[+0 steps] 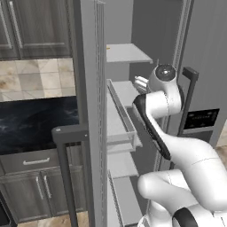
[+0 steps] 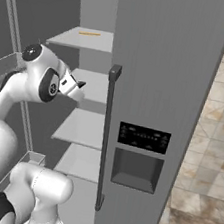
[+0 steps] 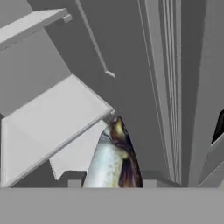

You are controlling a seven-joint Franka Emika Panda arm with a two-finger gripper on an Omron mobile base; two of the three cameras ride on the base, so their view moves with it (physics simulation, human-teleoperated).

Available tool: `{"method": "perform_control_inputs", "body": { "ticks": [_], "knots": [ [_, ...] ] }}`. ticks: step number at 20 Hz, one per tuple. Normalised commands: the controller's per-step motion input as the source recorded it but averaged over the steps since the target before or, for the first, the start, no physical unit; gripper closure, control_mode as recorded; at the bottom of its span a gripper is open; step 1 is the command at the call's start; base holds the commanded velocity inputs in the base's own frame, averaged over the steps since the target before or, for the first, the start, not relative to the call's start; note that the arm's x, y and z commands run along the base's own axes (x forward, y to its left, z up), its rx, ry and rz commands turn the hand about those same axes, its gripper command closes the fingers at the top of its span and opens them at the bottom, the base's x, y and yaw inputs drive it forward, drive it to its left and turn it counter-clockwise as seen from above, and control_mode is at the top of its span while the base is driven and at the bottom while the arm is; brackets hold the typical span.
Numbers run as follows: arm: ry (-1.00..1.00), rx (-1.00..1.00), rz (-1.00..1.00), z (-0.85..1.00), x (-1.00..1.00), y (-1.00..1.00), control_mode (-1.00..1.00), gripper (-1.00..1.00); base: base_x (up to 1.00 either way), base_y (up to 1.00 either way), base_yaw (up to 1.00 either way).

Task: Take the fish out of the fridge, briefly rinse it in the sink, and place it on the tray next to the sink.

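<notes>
From my hand cam the gripper [image 3: 112, 186] is clamped on the fish [image 3: 114, 159], which pokes up between the fingertips with white fridge shelves [image 3: 52, 118] behind it. From the base cams I just get the arm [image 1: 162, 95] reaching into the open fridge [image 2: 162, 91]; the fish is hidden there.

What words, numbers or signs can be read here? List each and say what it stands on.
No text can be read in these pictures.
Fridge, dispenser panel: a row of small pale marks on the black panel, too small and blurred to read.
Same panel in the left base view: faint marks, unreadable.
Fish, shelves: no writing.
</notes>
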Motion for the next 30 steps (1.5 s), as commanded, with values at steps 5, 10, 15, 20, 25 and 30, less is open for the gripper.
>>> {"method": "perform_control_inputs", "body": {
  "ticks": [5, 10, 15, 20, 25, 30],
  "knots": [
    [0.15, 0.23, 0.02, 0.78, -1.0, -0.71, -1.0, 1.0, 0.0, 0.0, 0.0],
    [-0.1, 0.0, 0.05, 0.08, -0.68, -0.15, -1.0, 1.0, 0.0, 0.0, 0.0],
    [-0.25, 0.0, 0.1, 0.0, -0.53, -0.04, -1.0, 1.0, 0.0, 0.0, 0.0],
    [-0.1, -0.01, 0.05, 0.0, -0.34, -0.05, -1.0, 1.0, 0.0, 0.0, 0.0],
    [0.01, 0.0, 0.05, -0.1, -0.26, -0.03, 1.0, 1.0, -0.6, -0.33, 0.33],
    [0.0, 0.0, 0.0, 0.0, 0.0, 0.0, 1.0, 1.0, -1.0, -0.56, 0.64]
  ]
}}
